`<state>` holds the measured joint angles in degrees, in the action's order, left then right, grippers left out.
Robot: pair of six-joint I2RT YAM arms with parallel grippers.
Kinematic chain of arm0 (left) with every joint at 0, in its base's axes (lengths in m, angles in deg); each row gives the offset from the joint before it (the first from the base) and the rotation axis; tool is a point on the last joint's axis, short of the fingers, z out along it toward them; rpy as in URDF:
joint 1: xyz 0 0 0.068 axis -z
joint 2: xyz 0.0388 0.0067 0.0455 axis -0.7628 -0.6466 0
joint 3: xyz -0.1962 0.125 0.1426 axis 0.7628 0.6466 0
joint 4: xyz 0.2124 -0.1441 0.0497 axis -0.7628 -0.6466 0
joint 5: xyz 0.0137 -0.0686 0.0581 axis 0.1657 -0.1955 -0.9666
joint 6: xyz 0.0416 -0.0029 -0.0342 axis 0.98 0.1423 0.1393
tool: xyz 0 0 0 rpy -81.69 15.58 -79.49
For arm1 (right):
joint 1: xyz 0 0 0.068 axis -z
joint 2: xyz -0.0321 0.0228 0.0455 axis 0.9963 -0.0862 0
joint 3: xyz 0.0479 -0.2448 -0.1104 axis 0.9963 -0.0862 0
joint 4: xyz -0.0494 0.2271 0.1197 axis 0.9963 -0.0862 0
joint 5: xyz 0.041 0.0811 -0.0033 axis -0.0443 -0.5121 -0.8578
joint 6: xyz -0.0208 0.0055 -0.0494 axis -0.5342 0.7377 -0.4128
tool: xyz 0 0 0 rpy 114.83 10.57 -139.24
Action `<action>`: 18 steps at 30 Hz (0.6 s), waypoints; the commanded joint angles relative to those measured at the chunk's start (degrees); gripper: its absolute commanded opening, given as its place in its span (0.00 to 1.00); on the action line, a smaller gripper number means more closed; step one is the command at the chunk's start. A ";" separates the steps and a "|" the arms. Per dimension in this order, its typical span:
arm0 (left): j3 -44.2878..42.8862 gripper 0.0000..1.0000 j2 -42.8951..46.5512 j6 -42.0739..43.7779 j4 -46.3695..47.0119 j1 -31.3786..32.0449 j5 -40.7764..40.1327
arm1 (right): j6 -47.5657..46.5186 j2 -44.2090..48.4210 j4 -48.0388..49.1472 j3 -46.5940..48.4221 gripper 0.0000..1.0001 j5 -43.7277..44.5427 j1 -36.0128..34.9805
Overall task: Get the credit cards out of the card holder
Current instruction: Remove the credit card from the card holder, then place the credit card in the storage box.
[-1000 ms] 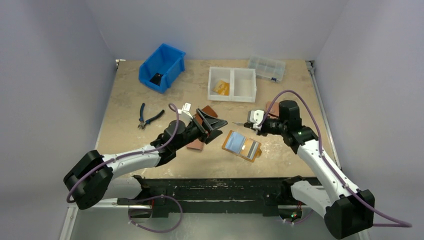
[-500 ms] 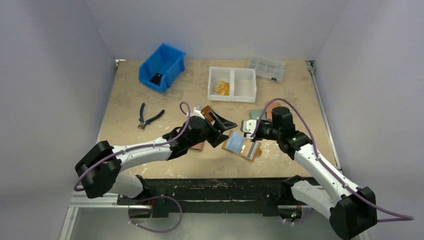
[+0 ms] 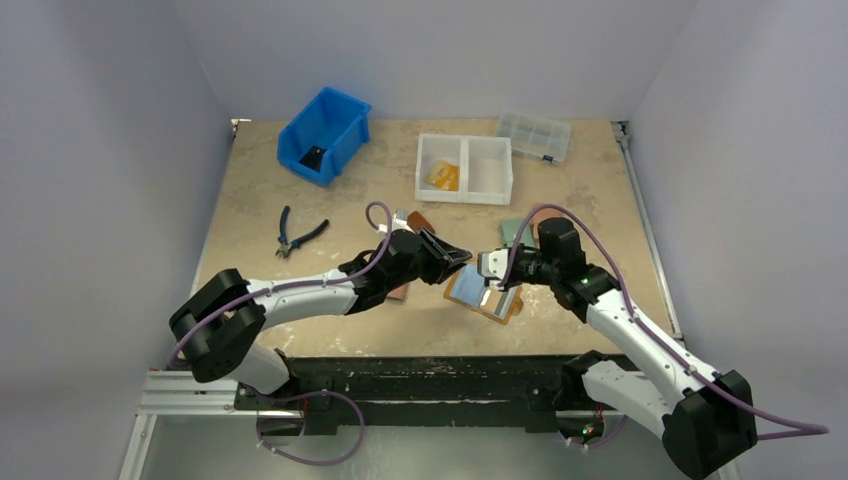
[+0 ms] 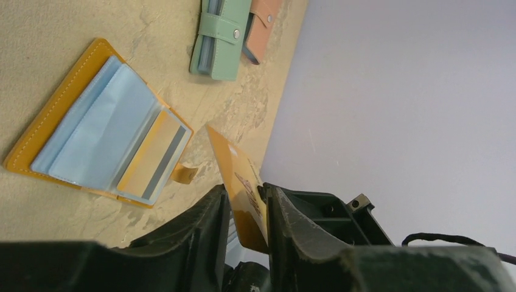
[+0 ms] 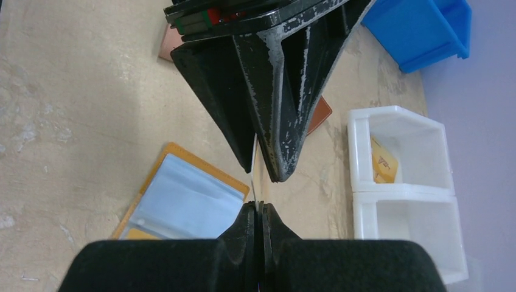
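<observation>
**Handover above the card holder.** The open card holder (image 3: pixel 484 293) lies flat, sleeves up. The right gripper (image 5: pixel 258 213) is pressed together on one edge of a credit card (image 4: pixel 240 182), held on edge well above the holder's side nearer the left gripper (image 4: pixel 244 196). That gripper straddles the same card with narrow jaws. Whether its pads bear on it we cannot tell. We judge that the right should release only once the left pinch is square and firm. A second card (image 4: pixel 152 152) sits in a sleeve of the holder.
</observation>
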<state>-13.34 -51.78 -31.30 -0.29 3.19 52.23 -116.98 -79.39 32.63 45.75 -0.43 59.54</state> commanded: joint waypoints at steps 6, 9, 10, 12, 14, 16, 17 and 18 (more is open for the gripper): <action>-1.08 0.00 -2.06 -1.77 7.78 0.09 2.78 | -6.55 1.48 -2.25 -1.38 0.05 -3.00 -0.94; -0.55 0.00 -1.60 -1.49 8.63 0.09 2.53 | -8.98 1.67 -4.66 -1.11 0.31 -4.75 -0.92; -0.30 0.00 -1.32 -1.10 8.70 0.03 2.25 | -9.17 1.75 -5.16 -0.99 0.43 -5.12 -0.90; 0.40 0.00 -0.36 0.65 8.78 -0.10 1.06 | -8.42 1.92 -6.21 -0.27 0.67 -5.49 -0.66; 0.75 0.00 0.69 5.09 7.24 -1.07 -0.39 | -6.80 2.08 -7.86 1.13 0.87 -5.59 0.25; 0.54 0.00 1.43 14.02 5.43 -3.41 -1.09 | -5.21 2.09 -9.93 2.61 0.99 -6.53 1.85; 0.38 0.00 1.49 19.15 5.43 -5.30 0.17 | -4.84 1.73 -11.67 3.81 0.99 -7.62 3.15; 0.32 0.00 1.39 25.07 6.41 -7.35 2.79 | -4.30 1.16 -13.29 5.00 0.99 -8.55 4.32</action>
<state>-12.88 -52.96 -25.57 4.04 1.53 53.08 -123.69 -78.54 24.92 45.31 -4.49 60.54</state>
